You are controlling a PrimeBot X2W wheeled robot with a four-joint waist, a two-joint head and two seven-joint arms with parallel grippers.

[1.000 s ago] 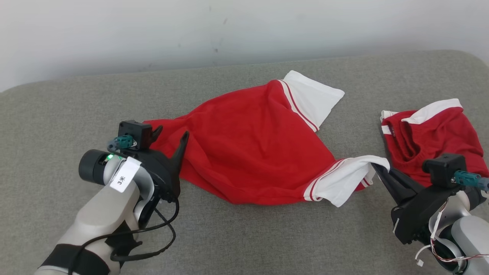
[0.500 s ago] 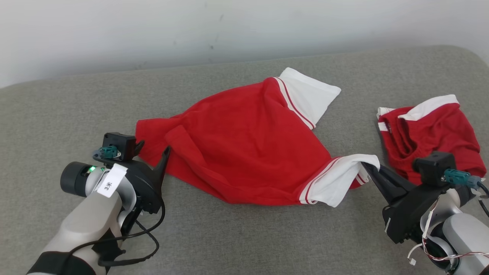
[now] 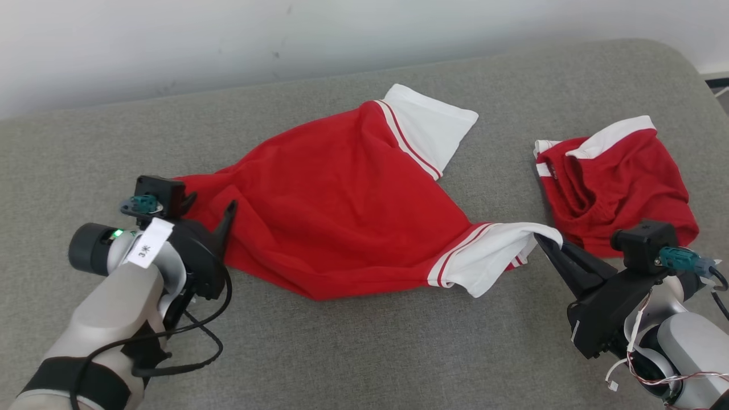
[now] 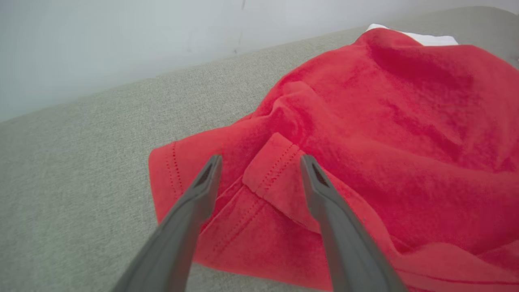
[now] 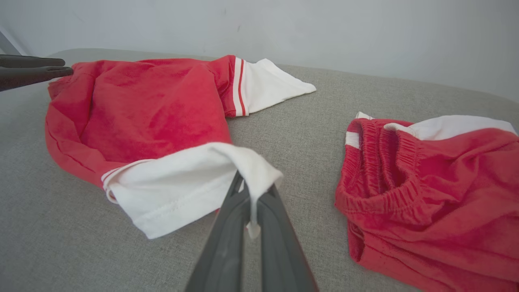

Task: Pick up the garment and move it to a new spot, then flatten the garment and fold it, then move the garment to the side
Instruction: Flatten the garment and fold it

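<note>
My right fingers (image 3: 561,259) pinch shut on the white sleeve (image 3: 484,256) of the garment (image 3: 336,205). My left fingers (image 4: 190,219) gape empty over its hem (image 4: 269,170). Probably limp, light cloth: grip stitched edges.

A grey fabric cushion (image 3: 353,353) sits against a plain pale wall (image 3: 228,40).

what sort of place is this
Probably an indoor laundry-folding setup: a grey upholstered surface like a sofa seat, a bare pale wall behind it, and a red shirt and red shorts lying on it.
</note>
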